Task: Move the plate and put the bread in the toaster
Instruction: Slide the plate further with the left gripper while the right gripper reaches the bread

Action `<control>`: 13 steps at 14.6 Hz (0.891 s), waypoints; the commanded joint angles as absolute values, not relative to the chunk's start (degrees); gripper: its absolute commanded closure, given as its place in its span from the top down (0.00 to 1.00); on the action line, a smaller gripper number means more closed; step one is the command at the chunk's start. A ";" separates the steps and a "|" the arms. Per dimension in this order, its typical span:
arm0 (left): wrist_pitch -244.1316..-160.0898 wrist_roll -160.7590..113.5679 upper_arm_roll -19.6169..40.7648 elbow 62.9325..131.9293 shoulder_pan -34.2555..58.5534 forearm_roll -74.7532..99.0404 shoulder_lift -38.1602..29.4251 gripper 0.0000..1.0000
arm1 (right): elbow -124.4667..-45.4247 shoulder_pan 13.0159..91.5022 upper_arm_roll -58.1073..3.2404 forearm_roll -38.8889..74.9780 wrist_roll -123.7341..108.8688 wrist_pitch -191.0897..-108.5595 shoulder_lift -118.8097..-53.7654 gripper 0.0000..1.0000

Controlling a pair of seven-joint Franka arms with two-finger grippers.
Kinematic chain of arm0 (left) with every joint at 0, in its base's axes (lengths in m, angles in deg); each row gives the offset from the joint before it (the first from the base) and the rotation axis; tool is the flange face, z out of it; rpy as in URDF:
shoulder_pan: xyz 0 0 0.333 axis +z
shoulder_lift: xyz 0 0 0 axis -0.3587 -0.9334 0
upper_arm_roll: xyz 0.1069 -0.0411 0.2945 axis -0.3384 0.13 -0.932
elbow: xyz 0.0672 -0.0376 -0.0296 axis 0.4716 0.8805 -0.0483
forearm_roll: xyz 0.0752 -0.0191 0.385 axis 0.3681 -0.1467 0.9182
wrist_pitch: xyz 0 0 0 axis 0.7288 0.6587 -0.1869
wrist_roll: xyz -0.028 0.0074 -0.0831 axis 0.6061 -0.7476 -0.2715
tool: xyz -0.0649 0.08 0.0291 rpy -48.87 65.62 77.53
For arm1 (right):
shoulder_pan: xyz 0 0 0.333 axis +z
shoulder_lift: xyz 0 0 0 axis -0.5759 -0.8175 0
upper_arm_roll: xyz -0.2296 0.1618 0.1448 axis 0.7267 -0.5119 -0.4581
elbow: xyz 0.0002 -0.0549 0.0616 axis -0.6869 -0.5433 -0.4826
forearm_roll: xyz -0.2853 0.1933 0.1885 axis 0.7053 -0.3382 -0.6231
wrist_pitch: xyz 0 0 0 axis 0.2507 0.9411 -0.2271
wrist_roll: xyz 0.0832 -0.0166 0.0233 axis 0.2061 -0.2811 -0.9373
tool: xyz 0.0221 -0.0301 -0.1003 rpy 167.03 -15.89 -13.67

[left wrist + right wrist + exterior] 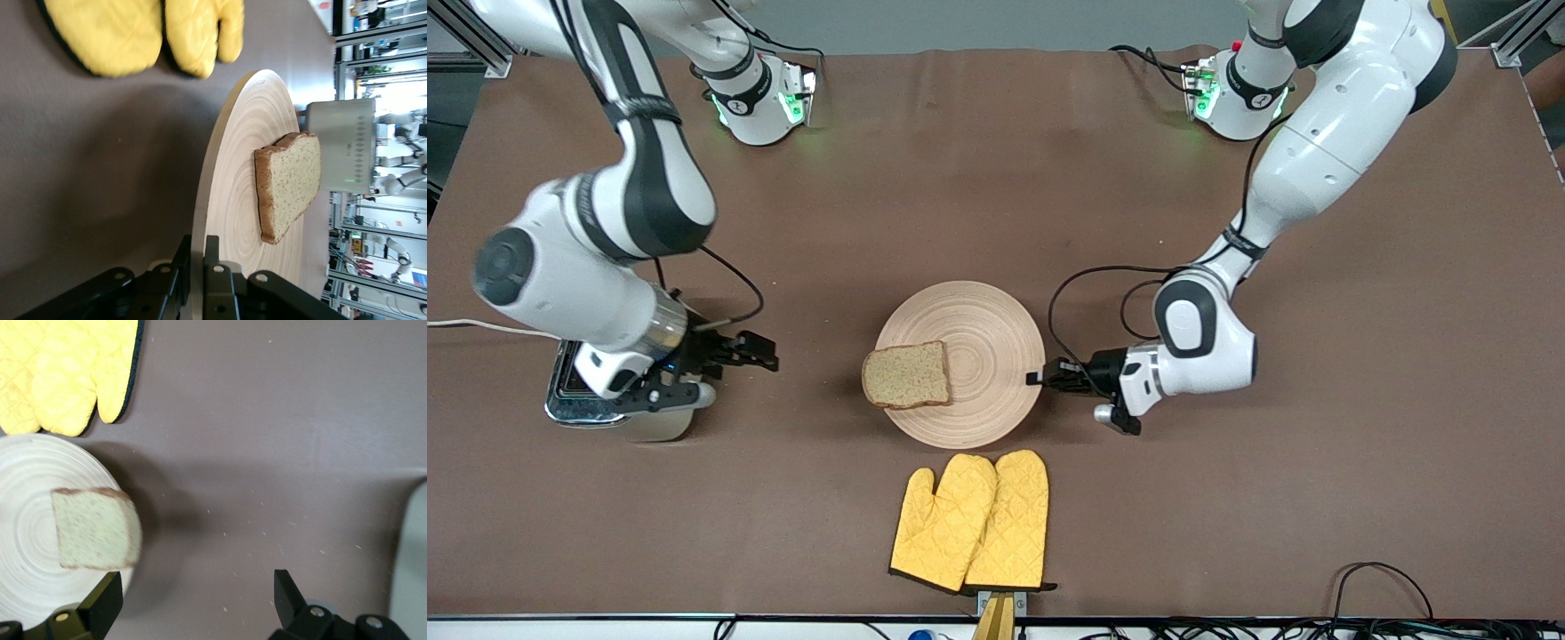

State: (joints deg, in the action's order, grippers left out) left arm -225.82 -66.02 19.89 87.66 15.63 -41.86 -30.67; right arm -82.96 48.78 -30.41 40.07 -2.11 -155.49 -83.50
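1. Already the cream-beige two-slot toaster (596, 404) with its shiny chrome top sits at the right arm's end of the brown matte counter (996, 178), partly hidden under the right arm.
2. Over and just beside it hangs the right end effector (751, 351), fingers spread wide with nothing between them, pointing toward the bread; this arm is on the move.
3. At mid-counter lies the large round pale wooden plate (969, 364), cut with fine concentric grooves.
4. On the plate's edge toward the toaster rests the square-ish slice of brown speckled bread (907, 375), darker at the crust and slightly overhanging the rim.
5. Nearer the front camera than the plate lie two quilted yellow oven mitts (971, 520), soft and padded, side by side.
6. At the plate's rim toward the left arm's end, the left end effector (1039, 376) is pinched tight on the thin wooden edge.
7. I judge the plate-moving step is in hand: the next move calls for a level, slow slide or lift toward the toaster, as the overhanging bread could slip off.
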 commanded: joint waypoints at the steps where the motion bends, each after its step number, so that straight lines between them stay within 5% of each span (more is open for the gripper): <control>1: -227.94 -69.50 20.64 87.10 15.66 -43.82 -32.97 0.04 | -87.77 51.24 -30.25 35.40 -1.61 -163.11 -84.53 1.00; 3: -228.12 -69.68 20.64 87.19 15.23 -45.04 -33.15 0.13 | -90.85 52.73 -30.33 34.77 -1.61 -168.56 -86.02 1.00; 4: -228.12 -69.68 20.64 87.28 15.31 -45.57 -33.06 0.30 | -91.91 54.13 -30.33 34.68 -1.52 -171.29 -87.42 1.00; 6: -227.95 -68.99 20.64 87.37 16.62 -45.66 -32.45 0.97 | -92.53 55.98 -30.33 31.36 -1.52 -175.52 -91.19 1.00; 11: -226.20 -61.72 20.29 90.00 23.82 -44.70 -24.56 1.00 | -92.27 58.98 -30.33 25.53 -1.79 -180.19 -95.78 1.00; 13: -222.25 -55.92 20.11 90.00 26.89 -37.10 -21.30 1.00 | -92.01 58.98 -30.33 25.45 -1.79 -180.19 -95.96 0.84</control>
